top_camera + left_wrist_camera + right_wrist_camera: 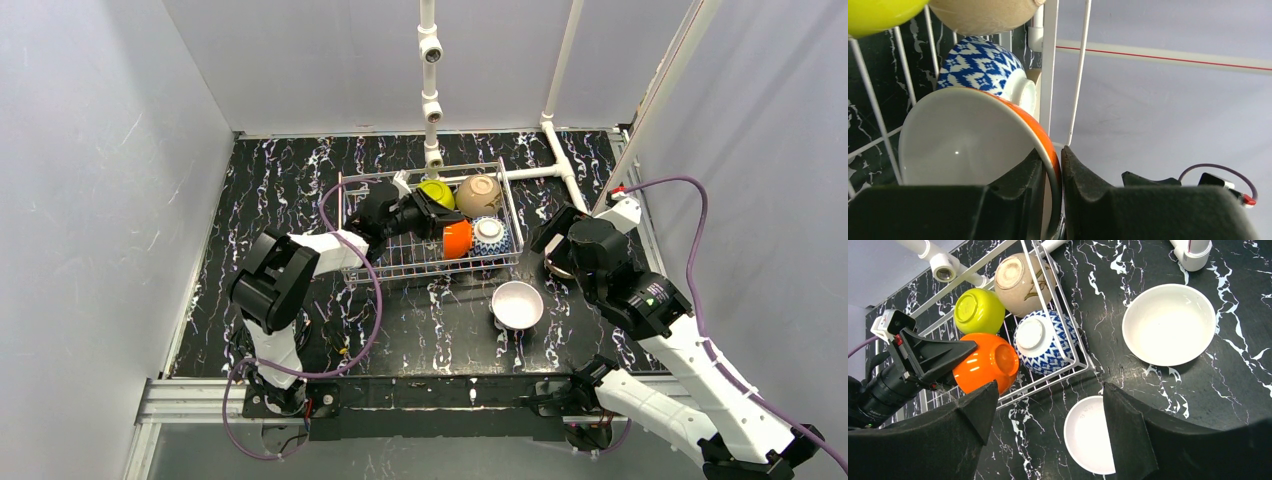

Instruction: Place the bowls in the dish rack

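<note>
The dish rack (425, 272) holds a yellow-green bowl (436, 192), a tan bowl (479, 195) and a blue-and-white bowl (489, 236), all bottom up. My left gripper (438, 226) reaches into the rack and is shut on the rim of the orange bowl (1050, 150), one finger inside it and one outside. The orange bowl (456, 239) is tipped on its side beside the blue-and-white bowl (980, 65). A white bowl (518, 304) sits upright on the table in front of the rack. My right gripper (1050, 387) hangs open above the table, with the white bowl (1088, 435) below its fingers.
Another upright bowl with a white inside (1168, 322) stands right of the rack, mostly hidden under my right arm in the top view. A white pipe frame (560, 160) rises behind the rack, and its foot (1193, 250) stands near that bowl. Grey walls enclose the marbled black table (290, 180).
</note>
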